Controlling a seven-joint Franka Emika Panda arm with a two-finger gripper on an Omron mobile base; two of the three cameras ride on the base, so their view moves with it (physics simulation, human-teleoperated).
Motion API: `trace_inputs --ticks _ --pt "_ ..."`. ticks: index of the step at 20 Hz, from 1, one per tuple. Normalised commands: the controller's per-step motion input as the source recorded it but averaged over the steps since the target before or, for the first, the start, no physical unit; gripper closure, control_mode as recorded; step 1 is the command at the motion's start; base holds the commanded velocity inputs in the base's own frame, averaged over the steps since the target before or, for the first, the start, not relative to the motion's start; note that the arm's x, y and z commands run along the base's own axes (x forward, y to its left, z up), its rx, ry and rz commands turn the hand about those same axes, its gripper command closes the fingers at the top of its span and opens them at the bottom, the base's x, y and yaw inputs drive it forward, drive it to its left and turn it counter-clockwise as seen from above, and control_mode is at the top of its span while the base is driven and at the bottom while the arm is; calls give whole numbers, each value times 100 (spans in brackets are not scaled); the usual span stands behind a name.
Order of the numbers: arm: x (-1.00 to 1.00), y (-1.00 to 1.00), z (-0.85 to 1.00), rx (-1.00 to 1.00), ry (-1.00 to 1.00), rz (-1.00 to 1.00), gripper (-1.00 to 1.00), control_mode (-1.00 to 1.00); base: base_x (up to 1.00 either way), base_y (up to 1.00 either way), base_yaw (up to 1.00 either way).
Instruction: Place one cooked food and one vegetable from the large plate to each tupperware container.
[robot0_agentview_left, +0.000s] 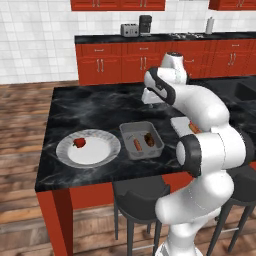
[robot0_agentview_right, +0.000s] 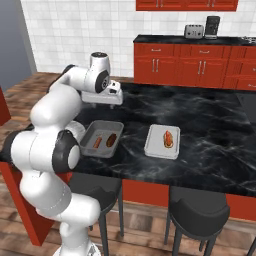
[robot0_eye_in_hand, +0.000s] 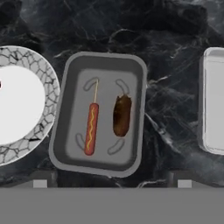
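The large plate (robot0_agentview_left: 111, 141) (robot0_eye_in_hand: 43, 87) lies at the counter's near left and carries the small round red vegetable (robot0_agentview_left: 79, 143). Right of it, one grey tupperware container (robot0_agentview_left: 140, 131) (robot0_agentview_right: 102, 129) (robot0_eye_in_hand: 105, 74) holds the thin sausage (robot0_agentview_left: 136, 145) (robot0_agentview_right: 97, 142) (robot0_eye_in_hand: 91, 129) and the dark brown oblong lump (robot0_agentview_left: 149, 140) (robot0_agentview_right: 111, 140) (robot0_eye_in_hand: 122, 115) side by side. The second container (robot0_agentview_left: 179, 122) (robot0_agentview_right: 156, 146) (robot0_eye_in_hand: 214, 109), further right, holds the hot dog in its bun (robot0_agentview_left: 194, 128) (robot0_agentview_right: 169, 139). My gripper (robot0_agentview_left: 150, 101) (robot0_agentview_right: 103, 104) (robot0_eye_in_hand: 112, 183) hangs open above the first container, holding nothing.
The black marble island counter (robot0_agentview_left: 95, 107) has its front edge close to me, with dark stools (robot0_agentview_left: 140, 197) (robot0_agentview_right: 197, 210) tucked under it. Red cabinets, a toaster (robot0_agentview_left: 129, 30) and a coffee machine (robot0_agentview_left: 145, 23) line the back wall.
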Motion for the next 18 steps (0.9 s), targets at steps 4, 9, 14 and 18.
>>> trace_inputs --ticks 4,9,14,18 --pt "-18 100 -11 20 -9 0 -100 -100 0 0 0" --pt "-16 100 -8 7 -8 0 -100 -100 0 0 0" --pt "3 100 -11 -29 0 12 -100 -100 0 0 0" --pt "1 100 -9 -34 4 11 -100 -100 0 0 0"
